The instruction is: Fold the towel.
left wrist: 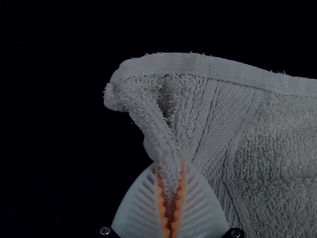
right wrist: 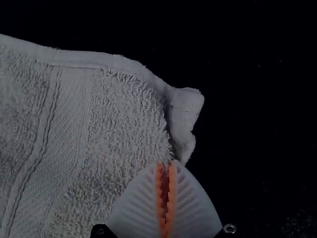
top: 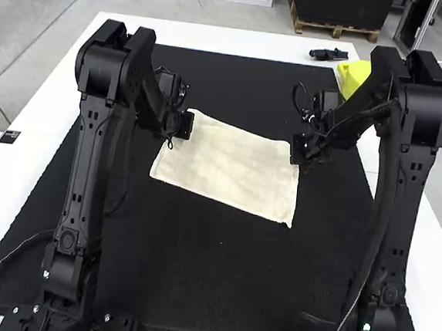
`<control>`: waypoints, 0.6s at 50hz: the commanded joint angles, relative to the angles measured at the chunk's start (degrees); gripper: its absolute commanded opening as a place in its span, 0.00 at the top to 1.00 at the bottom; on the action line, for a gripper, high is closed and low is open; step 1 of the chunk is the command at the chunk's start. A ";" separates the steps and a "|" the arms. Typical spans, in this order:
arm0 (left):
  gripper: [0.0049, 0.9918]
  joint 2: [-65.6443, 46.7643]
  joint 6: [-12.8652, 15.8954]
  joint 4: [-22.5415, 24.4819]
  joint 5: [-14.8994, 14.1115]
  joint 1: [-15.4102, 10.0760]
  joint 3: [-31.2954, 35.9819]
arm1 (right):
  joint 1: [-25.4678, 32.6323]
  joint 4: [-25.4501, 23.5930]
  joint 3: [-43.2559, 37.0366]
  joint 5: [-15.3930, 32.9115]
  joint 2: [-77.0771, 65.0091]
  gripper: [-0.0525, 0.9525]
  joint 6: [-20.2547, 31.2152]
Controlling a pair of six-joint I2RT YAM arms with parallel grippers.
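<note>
Right, at the left we've got the left gripper (left wrist: 171,166) on the towel (top: 225,166) near its far left corner, fingers drawn in narrow w/ a pinched ridge of cloth b/w the orange pads. The corner bit beyond the pinch sticks out, a little rumpled.

In the middle, the towel lies spread on the black mat (top: 196,276), pretty flat, its near edge slanting nearer toward the right. Nothing's being carried over it, so re: progress, we'd say both far corners are prob. secured and the fold in hand is still to be made: lift, bring the far edge over to the near one, lay down, let go, maybe smooth out. Any later fold is left too.

At the right, the right gripper (right wrist: 166,162) is by the far right corner, fingers close together on what looks like a small pinch of the edge, w/ a crumpled tab just beyond the tips.

As for what's unclear: on the left, the gripper covers part of the towel's edge in the high view. Mid-towel, we can't tell if it's one layer or already doubled, so an earlier fold can't be ruled out. On the right, the cloth b/w the pads is dim, so we can't judge how deep that grip goes.
</note>
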State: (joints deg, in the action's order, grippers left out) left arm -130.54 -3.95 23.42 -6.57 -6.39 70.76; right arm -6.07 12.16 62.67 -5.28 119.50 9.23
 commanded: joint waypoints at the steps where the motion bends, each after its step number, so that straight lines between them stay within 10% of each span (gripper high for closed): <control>1: 0.98 0.73 -0.63 -2.24 3.32 1.21 -3.00 | 1.67 -1.62 -0.10 -3.16 1.17 0.96 -1.15; 30: 0.98 7.93 0.61 -6.37 3.40 1.82 -3.17 | 1.23 -1.26 -4.32 -3.25 -10.17 0.96 -1.24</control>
State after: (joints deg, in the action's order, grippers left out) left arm -125.49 -3.90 17.56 -6.22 -6.37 68.03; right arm -4.75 10.83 59.22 -10.22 114.69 8.32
